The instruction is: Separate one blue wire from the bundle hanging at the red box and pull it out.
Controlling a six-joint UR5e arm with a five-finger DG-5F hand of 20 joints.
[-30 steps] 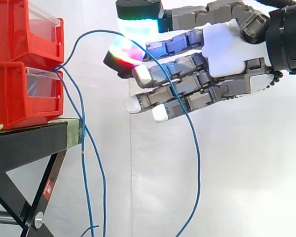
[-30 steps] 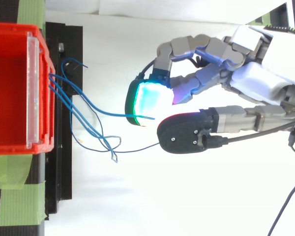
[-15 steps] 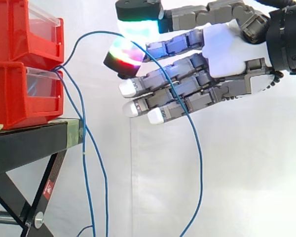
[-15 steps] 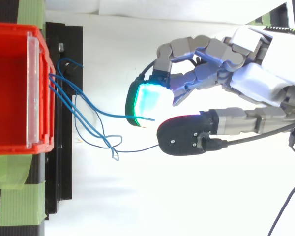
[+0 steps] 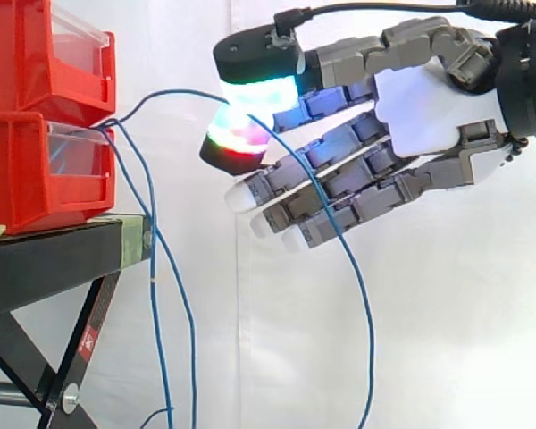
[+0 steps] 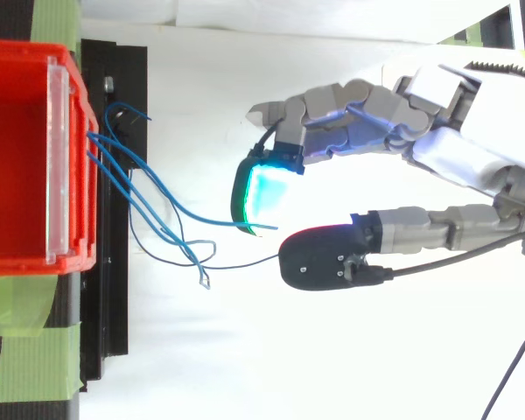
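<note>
blue wire (image 5: 364, 299) runs off bottom edge; red bins (image 5: 36, 170) cropped left

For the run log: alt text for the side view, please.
A robot hand from the right pinches one blue wire between glowing fingertip pads, the wire arching over from stacked red bins on a black stand at left. The rest of the bundle hangs down beside the stand.

Both views are bright and evenly lit. In the side view the white curtain (image 5: 456, 340) is almost washed out, with a faint grey fold running from 12 to 6 o'clock. In the top view the white ground (image 6: 245, 350) glares hardest toward 3 o'clock. The hand (image 5: 420, 98) adds its own green, red and cyan glow. Shadows are soft, so the light probably comes from overhead. The red bins (image 5: 27, 170) show pale reflections on their clear fronts.
</note>
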